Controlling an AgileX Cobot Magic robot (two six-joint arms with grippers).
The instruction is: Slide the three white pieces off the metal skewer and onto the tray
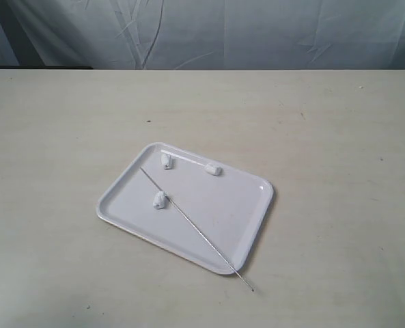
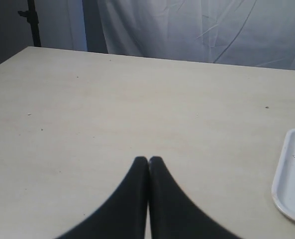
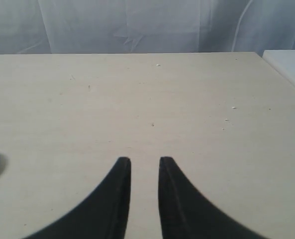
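The metal skewer [image 1: 195, 229] lies slantwise across the tray [image 1: 222, 205], tip overhanging toward the worktop's [image 1: 325, 137] near edge. One white piece [image 1: 159, 199] sits against it (threaded or not, unclear); a second piece [image 1: 166, 161] and third piece [image 1: 213, 169] lie beyond. Left gripper [image 2: 148, 160] jaws pressed together; right gripper [image 3: 145, 160] jaws slightly parted.

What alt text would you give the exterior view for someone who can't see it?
A white tray on a beige table holds three white pieces, all off the metal skewer, which lies diagonally across it, one end past the rim.
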